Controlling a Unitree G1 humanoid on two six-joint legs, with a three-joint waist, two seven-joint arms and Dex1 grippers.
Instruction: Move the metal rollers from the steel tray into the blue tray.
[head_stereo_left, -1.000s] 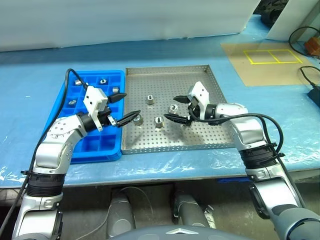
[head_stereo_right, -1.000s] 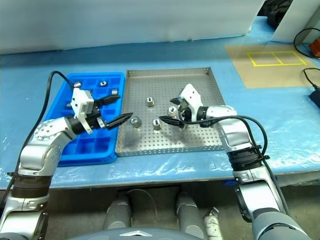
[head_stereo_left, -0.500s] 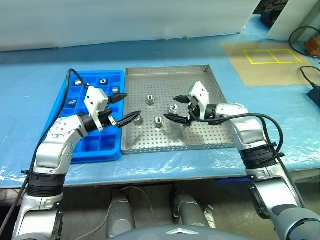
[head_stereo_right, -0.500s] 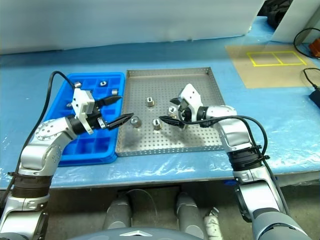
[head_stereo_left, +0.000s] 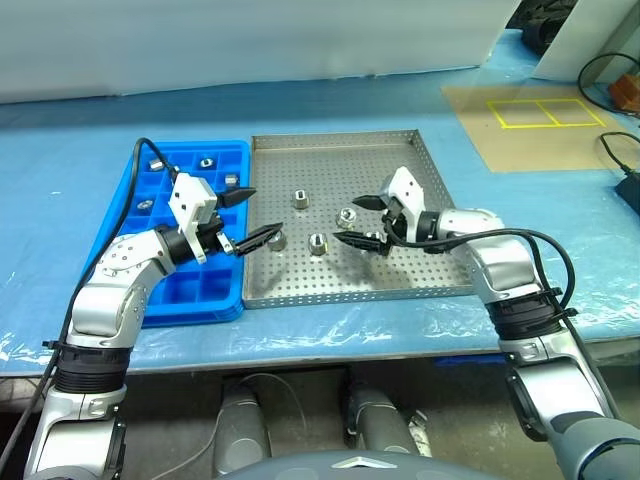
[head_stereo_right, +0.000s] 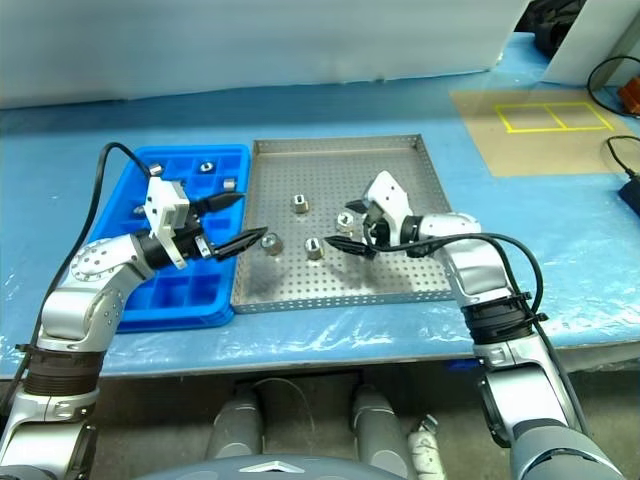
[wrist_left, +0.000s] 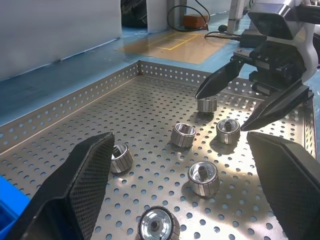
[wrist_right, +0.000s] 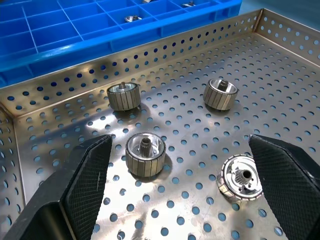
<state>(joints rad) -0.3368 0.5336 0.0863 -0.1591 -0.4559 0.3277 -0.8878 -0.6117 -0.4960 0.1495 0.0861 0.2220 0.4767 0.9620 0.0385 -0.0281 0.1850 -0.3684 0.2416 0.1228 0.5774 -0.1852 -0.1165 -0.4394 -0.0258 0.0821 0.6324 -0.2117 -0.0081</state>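
The rollers (head_stereo_left: 316, 243) stand loose near the middle of the steel tray (head_stereo_left: 400, 280), all upright with their holes facing up. A few more sit in the far compartments of the blue tray (head_stereo_left: 215, 290), which lies touching the steel tray's left edge on the bench (head_stereo_left: 330, 105). The left tool (head_stereo_left: 248, 214) hovers spread over the seam between the trays, the right tool (head_stereo_left: 362, 221) spread and empty just above the rollers.
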